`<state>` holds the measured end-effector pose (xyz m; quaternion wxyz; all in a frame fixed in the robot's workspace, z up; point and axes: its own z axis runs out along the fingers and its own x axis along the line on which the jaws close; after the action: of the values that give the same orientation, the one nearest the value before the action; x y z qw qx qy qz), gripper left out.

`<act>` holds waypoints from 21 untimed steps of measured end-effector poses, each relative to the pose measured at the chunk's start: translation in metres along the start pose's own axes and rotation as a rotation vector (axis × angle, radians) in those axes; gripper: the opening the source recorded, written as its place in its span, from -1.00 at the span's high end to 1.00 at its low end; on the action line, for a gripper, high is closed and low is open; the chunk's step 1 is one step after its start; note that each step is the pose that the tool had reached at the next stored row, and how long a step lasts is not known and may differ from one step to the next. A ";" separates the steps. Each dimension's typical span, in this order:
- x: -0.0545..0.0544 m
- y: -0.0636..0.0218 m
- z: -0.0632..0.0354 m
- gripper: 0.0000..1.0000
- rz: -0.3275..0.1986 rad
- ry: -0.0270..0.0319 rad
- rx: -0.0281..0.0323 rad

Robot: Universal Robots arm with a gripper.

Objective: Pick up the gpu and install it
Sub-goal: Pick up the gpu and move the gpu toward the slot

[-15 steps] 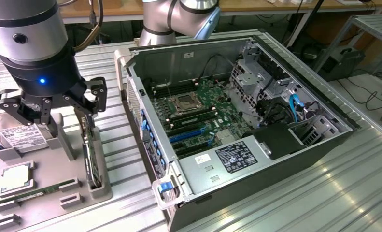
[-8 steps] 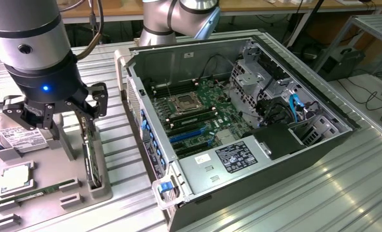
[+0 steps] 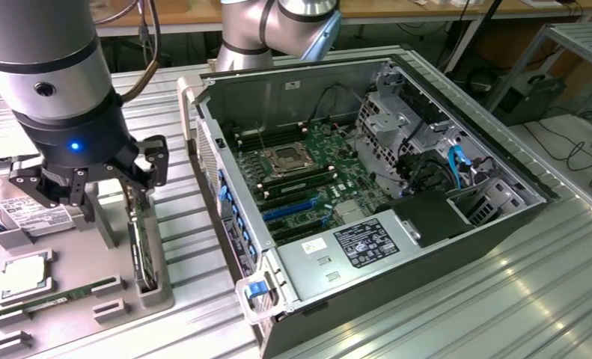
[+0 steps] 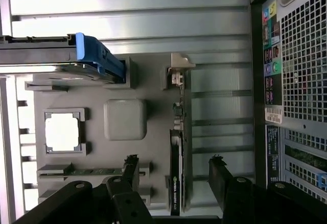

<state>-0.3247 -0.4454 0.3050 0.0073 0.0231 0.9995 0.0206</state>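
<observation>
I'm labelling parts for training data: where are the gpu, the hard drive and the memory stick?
gpu [image 4: 175,183], wrist view, its dark edge.
hard drive [image 3: 38,215], exterior view, its white label.
memory stick [image 3: 66,298], exterior view, middle of its green board.

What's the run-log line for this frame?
phase: pre-grasp | pincer: open, over gpu, not gripping | gpu: on edge in tray slot | PC case: open, gpu not installed

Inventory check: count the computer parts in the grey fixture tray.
4: hard drive at one end, CPU beside it, memory stick next, gpu on edge beneath the open gripper. Others may be hidden.
</observation>
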 end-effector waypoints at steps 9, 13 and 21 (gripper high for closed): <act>0.000 -0.0012 0.0116 -0.33 -0.002 0.0001 0.0000; 0.000 -0.0018 0.0177 -0.33 -0.002 0.0000 -0.0001; 0.000 -0.0036 0.0268 -0.33 -0.003 0.0001 -0.0001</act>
<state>-0.3247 -0.4479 0.2780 0.0073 0.0216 0.9995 0.0206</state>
